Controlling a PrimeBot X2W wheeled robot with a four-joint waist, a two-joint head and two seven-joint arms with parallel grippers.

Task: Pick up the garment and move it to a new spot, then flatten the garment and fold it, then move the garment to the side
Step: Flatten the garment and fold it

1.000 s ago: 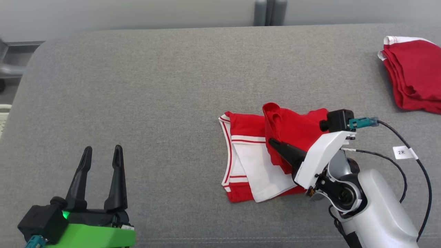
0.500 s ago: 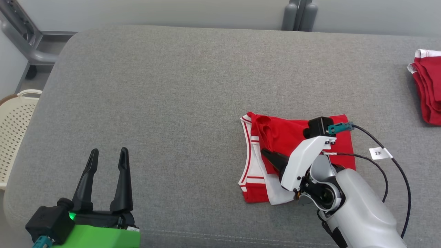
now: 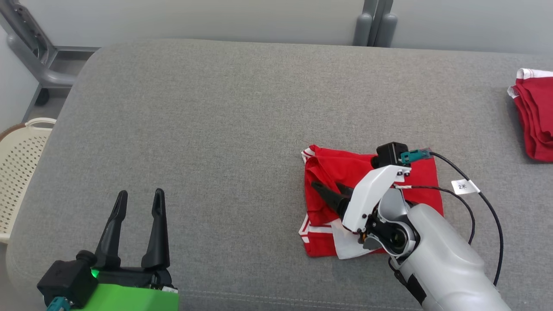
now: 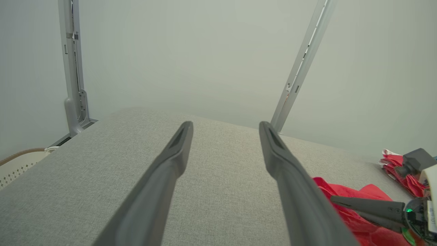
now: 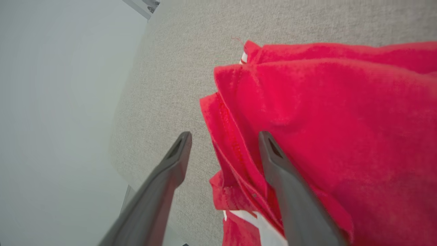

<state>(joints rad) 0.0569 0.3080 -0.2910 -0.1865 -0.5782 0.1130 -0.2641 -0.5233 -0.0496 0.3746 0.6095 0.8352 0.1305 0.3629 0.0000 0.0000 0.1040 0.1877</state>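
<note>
A grey cushion (image 3: 216, 129) is spreading across the head view, and everything here is placed against it. The pale right forearm (image 3: 440, 259) is reaching in over the cushion's front edge on its right half. Under that arm the red-and-white garment (image 3: 332, 168) is lying on the cushion, right of its middle and nearer its front edge than its back. It is folded into a rough square, with a white panel and striped trim peeking out at the near corner.

A stack of red clothes (image 3: 535, 121) is sitting at the cushion's far right edge, well apart from the garment. A cream perforated basket (image 3: 19, 172) is standing just beyond the cushion's left edge.

The left gripper (image 3: 141, 191) is hovering over the cushion's front left part with its jaws spread wide and nothing between them. The right gripper (image 3: 326, 185) is pointing low over the garment's left side, also spread wide. In the right wrist view one finger is lying over red cloth and the other over bare cushion, with the folded edge passing loosely between them, unpinched. A small white tag (image 3: 463, 186) is hanging on a black cable above the cushion.
</note>
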